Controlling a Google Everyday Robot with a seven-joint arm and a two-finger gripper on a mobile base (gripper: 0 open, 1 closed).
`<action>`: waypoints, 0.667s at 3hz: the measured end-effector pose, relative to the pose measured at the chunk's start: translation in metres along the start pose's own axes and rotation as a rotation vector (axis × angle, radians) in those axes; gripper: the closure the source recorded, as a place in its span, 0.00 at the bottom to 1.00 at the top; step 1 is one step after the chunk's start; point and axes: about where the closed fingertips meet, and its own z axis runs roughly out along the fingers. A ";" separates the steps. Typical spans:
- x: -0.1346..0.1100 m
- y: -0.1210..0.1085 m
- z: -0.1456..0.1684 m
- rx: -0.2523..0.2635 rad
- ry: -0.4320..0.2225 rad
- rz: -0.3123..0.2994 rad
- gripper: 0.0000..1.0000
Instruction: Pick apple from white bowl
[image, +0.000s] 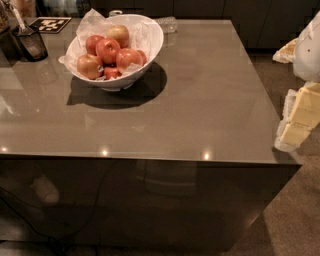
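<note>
Camera view: the white bowl (156, 40), lined with crinkled paper (90, 22), stands on the far left part of the glossy brown table (210, 105). A deep red apple (108, 50) lies high in the pile of apples inside it, touching its neighbours. The gripper (299, 120) hangs just off the table's right edge, well apart from the bowl, and it is fully open. Judged from this, nothing of the task is done: the reach to the bowl, the grasp and the lift are all left.
</note>
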 end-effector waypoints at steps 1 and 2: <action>0.000 0.000 0.000 0.000 0.000 0.000 0.00; -0.007 -0.003 -0.002 0.011 0.001 0.016 0.00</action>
